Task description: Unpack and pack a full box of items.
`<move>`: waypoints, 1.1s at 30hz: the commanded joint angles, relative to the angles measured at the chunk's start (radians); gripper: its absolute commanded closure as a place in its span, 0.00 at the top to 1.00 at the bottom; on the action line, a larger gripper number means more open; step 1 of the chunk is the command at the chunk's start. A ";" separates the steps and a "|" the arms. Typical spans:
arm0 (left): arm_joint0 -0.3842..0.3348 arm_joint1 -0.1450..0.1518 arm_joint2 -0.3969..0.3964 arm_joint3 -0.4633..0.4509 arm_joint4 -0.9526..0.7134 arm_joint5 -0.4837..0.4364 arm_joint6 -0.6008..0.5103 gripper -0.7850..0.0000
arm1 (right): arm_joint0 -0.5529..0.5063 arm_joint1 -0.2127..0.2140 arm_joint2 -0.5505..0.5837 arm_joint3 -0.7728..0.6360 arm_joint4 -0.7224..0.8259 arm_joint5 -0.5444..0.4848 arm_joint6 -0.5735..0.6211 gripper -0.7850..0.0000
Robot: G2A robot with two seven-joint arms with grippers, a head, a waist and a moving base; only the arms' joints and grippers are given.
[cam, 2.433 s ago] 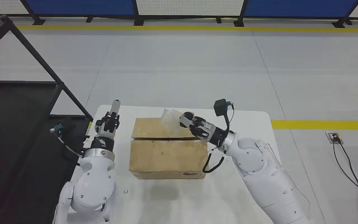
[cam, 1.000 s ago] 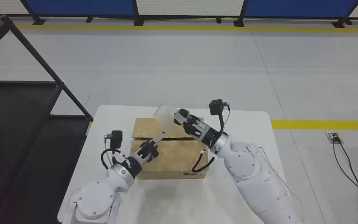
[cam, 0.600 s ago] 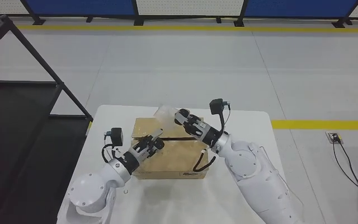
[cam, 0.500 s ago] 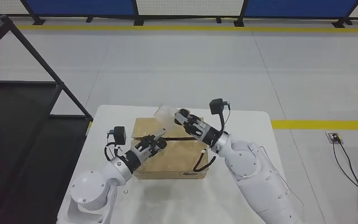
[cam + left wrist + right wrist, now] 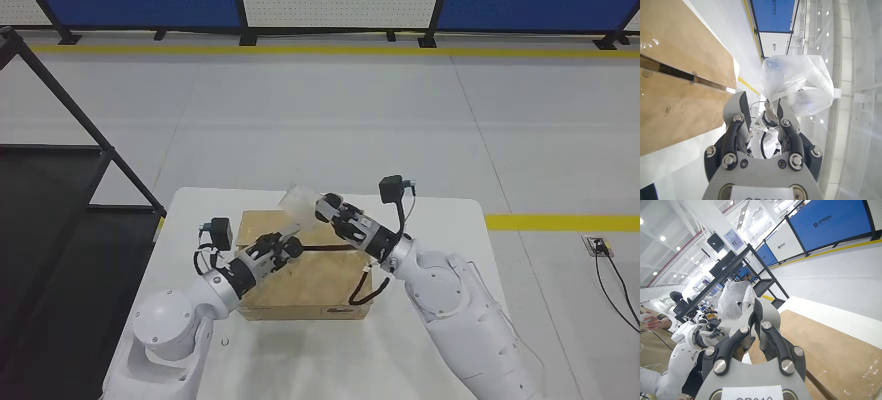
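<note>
Brown cardboard box (image 5: 300,280) sits mid white worktop (image 5: 430,330). Flaps closed, thin dark slit along the centre seam, glossy tape on top. Box's far edge runs near the worktop's far edge. There's a bare strip on the near side and a wider bare area on my right side. Black metal rack (image 5: 60,110) stands off the worktop's left edge, with open floor past the far edge. My right tool (image 5: 751,311) is pinched on a clear crumpled plastic bag (image 5: 800,85), up in the air over the box's far edge. My left tool (image 5: 762,102) hovers over the box top by the seam, fingers apart. The bag's lower corner is just beside one finger; can't tell if it touches.
</note>
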 commanded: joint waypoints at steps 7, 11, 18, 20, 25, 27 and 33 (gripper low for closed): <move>-0.007 0.007 0.008 0.008 -0.023 -0.023 0.003 0.43 | 0.002 0.003 0.012 -0.007 0.000 -0.002 0.024 0.00; -0.003 0.010 0.008 0.009 -0.034 -0.034 0.009 0.27 | 0.004 0.004 0.014 -0.009 0.000 -0.001 0.040 0.00; 0.004 0.017 0.003 0.016 -0.057 -0.055 0.004 0.00 | 0.012 0.008 0.019 -0.002 0.007 -0.011 0.085 0.00; -0.008 0.019 -0.001 0.024 -0.066 -0.055 0.011 0.00 | 0.001 0.010 0.020 -0.006 0.005 -0.021 0.093 0.00; -0.016 0.022 0.008 0.030 -0.074 -0.061 0.023 0.00 | -0.009 0.012 0.024 -0.020 -0.005 -0.010 0.084 0.00; -0.014 0.023 0.011 0.030 -0.074 -0.062 0.027 0.00 | -0.013 0.012 0.023 -0.024 -0.008 -0.004 0.076 0.00; -0.003 0.029 0.017 0.024 -0.075 -0.066 0.033 0.00 | -0.020 0.010 0.019 -0.036 -0.018 0.013 0.040 0.00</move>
